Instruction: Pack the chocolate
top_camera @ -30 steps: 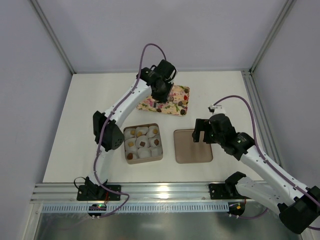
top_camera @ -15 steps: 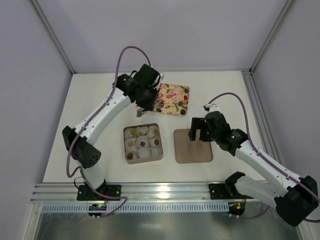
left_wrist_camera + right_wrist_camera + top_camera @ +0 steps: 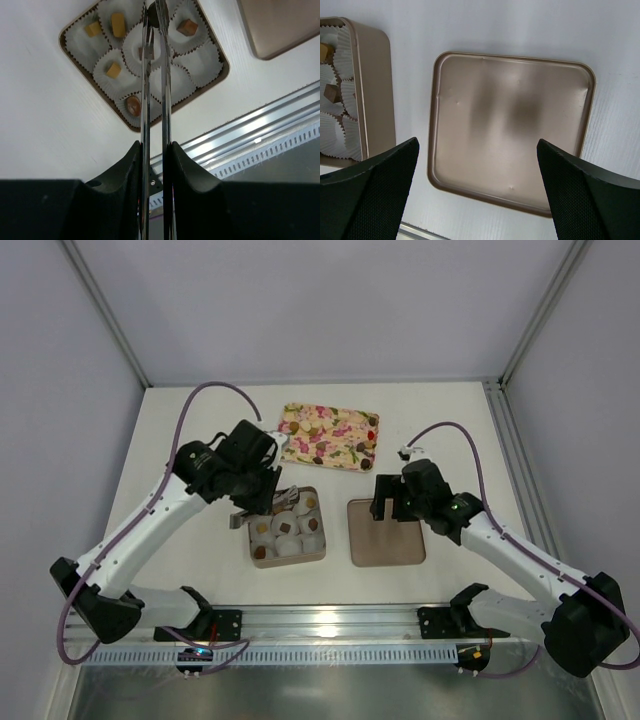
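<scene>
My left gripper [image 3: 154, 147] is shut on a pair of metal tongs [image 3: 146, 90]. The tong tips pinch a small dark chocolate [image 3: 153, 20] above the square brown box [image 3: 216, 75]. In the top view the left gripper [image 3: 262, 495] hovers at the box's [image 3: 252, 540] far-left corner. The box holds white paper cups, and several hold chocolates: tan-gold ones [image 3: 113, 70] and brown ones [image 3: 187, 26]. More chocolates [image 3: 322, 448] lie on the floral tray [image 3: 300, 420]. My right gripper [image 3: 477, 200] is open and empty above the box lid [image 3: 512, 130].
The flat brown lid [image 3: 386, 540] lies right of the box. The floral tray sits at the back of the table. An aluminium rail [image 3: 330, 625] runs along the near edge. Side walls enclose the table.
My left arm has swung from over the floral tray down and left to the box, carrying the tongs. My right gripper has shifted slightly left over the lid.
</scene>
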### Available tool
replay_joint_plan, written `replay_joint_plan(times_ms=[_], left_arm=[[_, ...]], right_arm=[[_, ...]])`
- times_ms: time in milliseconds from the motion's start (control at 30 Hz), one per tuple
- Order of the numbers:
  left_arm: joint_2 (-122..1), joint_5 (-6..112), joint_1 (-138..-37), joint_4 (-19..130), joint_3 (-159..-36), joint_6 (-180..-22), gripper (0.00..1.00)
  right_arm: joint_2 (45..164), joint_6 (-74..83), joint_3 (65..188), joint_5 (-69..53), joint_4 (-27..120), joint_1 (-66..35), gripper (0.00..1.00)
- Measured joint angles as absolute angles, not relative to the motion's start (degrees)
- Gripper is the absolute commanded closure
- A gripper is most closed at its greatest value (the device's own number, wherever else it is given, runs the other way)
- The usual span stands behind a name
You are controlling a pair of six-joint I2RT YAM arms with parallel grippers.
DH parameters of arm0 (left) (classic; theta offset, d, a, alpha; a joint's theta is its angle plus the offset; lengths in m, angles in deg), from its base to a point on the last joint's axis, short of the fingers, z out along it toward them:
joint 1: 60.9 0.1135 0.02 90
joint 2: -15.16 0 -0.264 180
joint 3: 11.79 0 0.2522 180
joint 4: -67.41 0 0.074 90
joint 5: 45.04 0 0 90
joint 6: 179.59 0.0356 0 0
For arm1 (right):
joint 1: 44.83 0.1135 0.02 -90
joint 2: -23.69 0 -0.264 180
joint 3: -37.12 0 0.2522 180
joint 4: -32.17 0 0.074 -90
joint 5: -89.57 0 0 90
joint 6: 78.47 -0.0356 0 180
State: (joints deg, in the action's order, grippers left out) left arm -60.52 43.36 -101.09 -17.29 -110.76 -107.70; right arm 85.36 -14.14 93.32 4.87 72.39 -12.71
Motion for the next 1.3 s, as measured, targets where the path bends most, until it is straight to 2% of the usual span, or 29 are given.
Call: replay_joint_plan(times_ms=[600, 1300], left_arm=[[-48.3, 45.8, -107.1, -21.1, -94.6, -114.7, 0.77], [-48.3, 46.2, -108.3, -20.3, -92.0, -116.5, 0.7]], right_arm=[[86.5, -14.1, 93.3, 4.3, 71.1, -12.7, 0.0], [86.5, -14.2, 93.1, 4.3, 70.6, -12.7, 0.0]])
